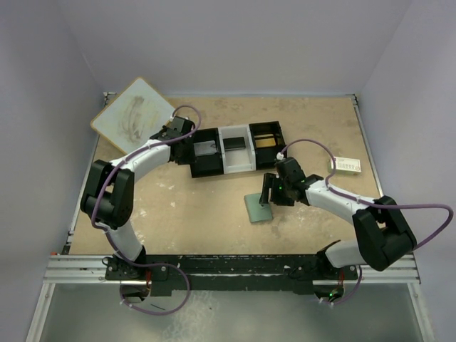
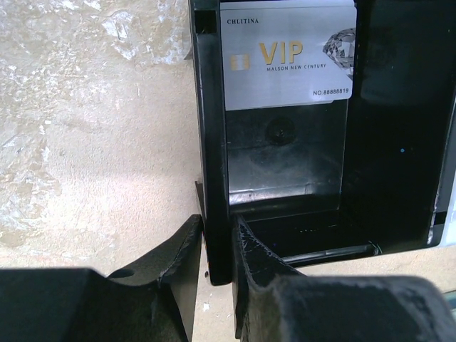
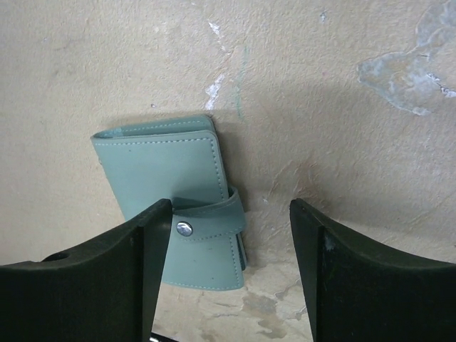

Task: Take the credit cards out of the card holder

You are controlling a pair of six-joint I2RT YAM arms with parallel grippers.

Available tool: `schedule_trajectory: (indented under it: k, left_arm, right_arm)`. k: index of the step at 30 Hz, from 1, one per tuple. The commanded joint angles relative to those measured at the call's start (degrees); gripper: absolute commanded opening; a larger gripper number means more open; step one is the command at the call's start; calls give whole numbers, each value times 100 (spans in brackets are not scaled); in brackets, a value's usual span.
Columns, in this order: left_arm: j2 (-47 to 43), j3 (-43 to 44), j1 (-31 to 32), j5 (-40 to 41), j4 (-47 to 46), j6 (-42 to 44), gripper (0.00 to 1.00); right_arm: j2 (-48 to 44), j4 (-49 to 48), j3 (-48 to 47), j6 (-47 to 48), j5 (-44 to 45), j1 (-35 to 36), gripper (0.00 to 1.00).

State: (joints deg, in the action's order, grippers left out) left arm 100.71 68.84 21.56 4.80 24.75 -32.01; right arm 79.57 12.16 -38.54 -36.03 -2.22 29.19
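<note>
The grey-green card holder (image 3: pixel 171 185) lies folded shut on the table, its clasp strap (image 3: pixel 214 222) snapped; it also shows in the top view (image 1: pixel 258 208). My right gripper (image 3: pixel 231 214) hovers open just over its clasp edge, with its left finger above the holder. A pale bluish-grey VIP card (image 2: pixel 285 57) lies in the left compartment of the black-and-white tray (image 2: pixel 214 142). An orange-gold card (image 1: pixel 265 140) lies in the tray's right compartment. My left gripper (image 2: pixel 217 228) is shut on the tray's black left wall.
The three-compartment tray (image 1: pixel 222 169) sits at mid-table. A white box with print (image 1: pixel 345 165) lies at the right. A white board (image 1: pixel 134 117) leans at the back left corner. A dark item (image 1: pixel 235 141) lies in the tray's white middle compartment.
</note>
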Motion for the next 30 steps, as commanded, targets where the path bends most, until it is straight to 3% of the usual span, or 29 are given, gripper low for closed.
schedule_trajectory:
  k: [1,10,19,30]
  left_arm:
    - [51,-28,50,-161,-19,237,19]
    - [226,56,45,-277,-10,661,18]
    - [202,13,49,-458,-76,934,17]
    - [231,-154,50,-248,-140,123,17]
  right_arm:
    - [-34,-49,-141,330,-285,34,70]
    - [-79,-54,-199,444,-496,105,70]
    - [68,376,-455,338,195,398,63]
    - [375,641,-692,69,578,766,62]
